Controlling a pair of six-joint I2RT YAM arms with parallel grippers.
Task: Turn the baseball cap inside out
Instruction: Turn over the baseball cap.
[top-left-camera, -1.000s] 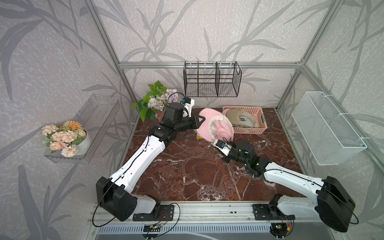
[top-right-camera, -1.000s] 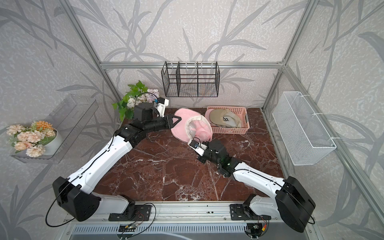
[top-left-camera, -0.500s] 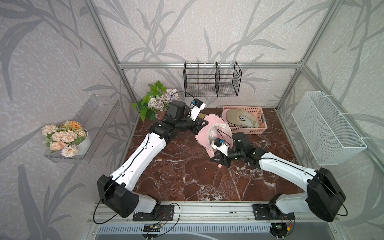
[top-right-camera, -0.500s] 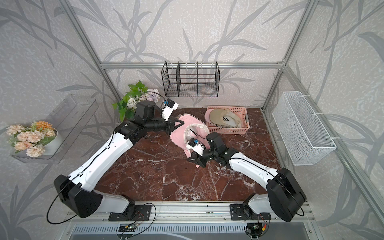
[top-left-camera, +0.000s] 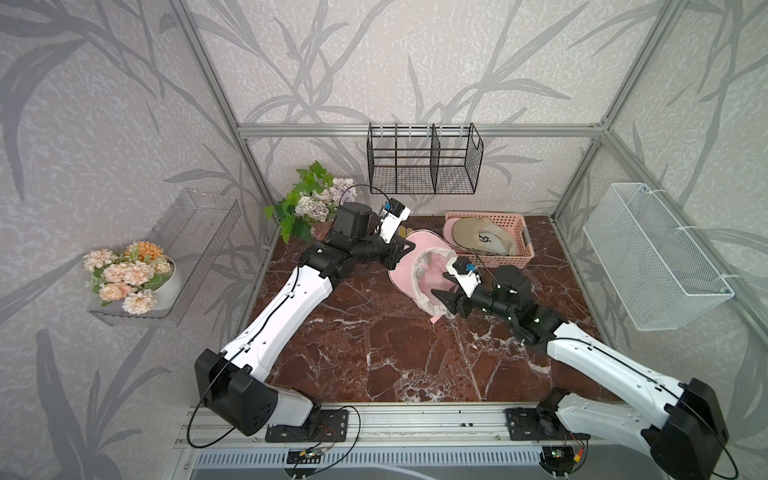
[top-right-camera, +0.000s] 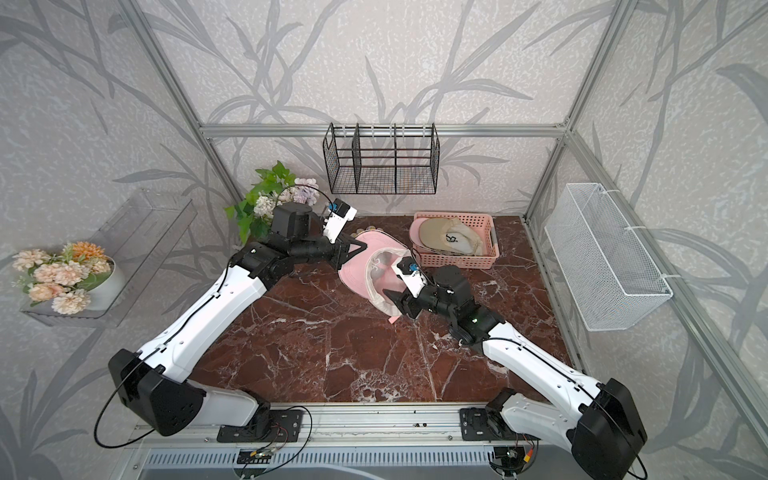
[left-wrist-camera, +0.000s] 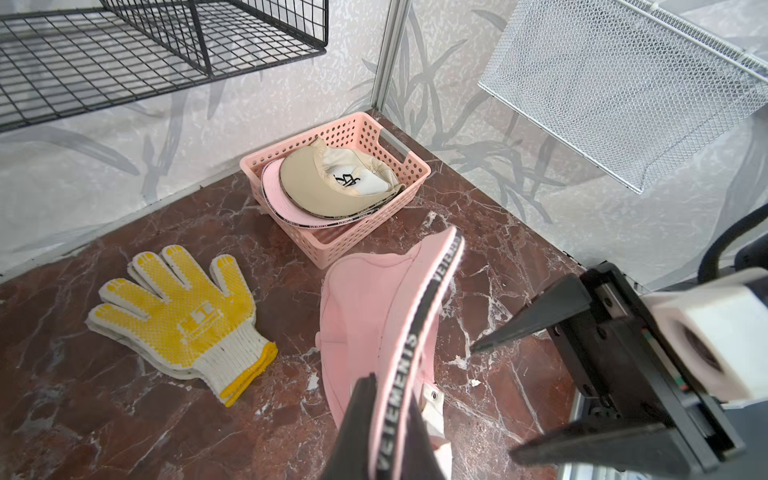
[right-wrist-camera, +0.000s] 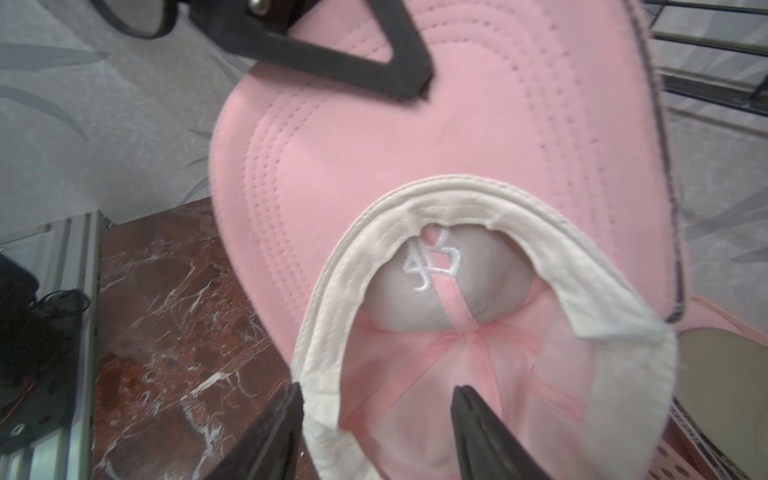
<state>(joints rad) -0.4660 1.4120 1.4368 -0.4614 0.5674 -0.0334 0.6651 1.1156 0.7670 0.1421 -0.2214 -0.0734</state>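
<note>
The pink baseball cap (top-left-camera: 405, 272) (top-right-camera: 353, 274) hangs tilted over the marble floor, its opening facing my right arm. My left gripper (top-left-camera: 409, 248) (top-right-camera: 360, 248) (left-wrist-camera: 390, 399) is shut on the edge of the brim (left-wrist-camera: 374, 316), by the black lettered trim. My right gripper (top-left-camera: 441, 301) (top-right-camera: 392, 302) (right-wrist-camera: 376, 388) is open at the cap's opening. One of its fingers is outside the white sweatband (right-wrist-camera: 332, 291); the other is inside the pink crown (right-wrist-camera: 498, 374). The crown's outer side is mostly hidden.
A pink basket (top-left-camera: 498, 261) (left-wrist-camera: 353, 245) with a beige cap (top-left-camera: 478, 239) stands at the back right. A yellow glove (left-wrist-camera: 178, 316) lies behind the left arm. A black wire rack (top-left-camera: 424, 166), a white mesh basket (top-left-camera: 656, 257) and flowers (top-left-camera: 311, 203) line the walls.
My right gripper rose from the lower edge of the cap to its opening, and its jaws spread apart. My left gripper turned the cap's opening towards the right arm.
</note>
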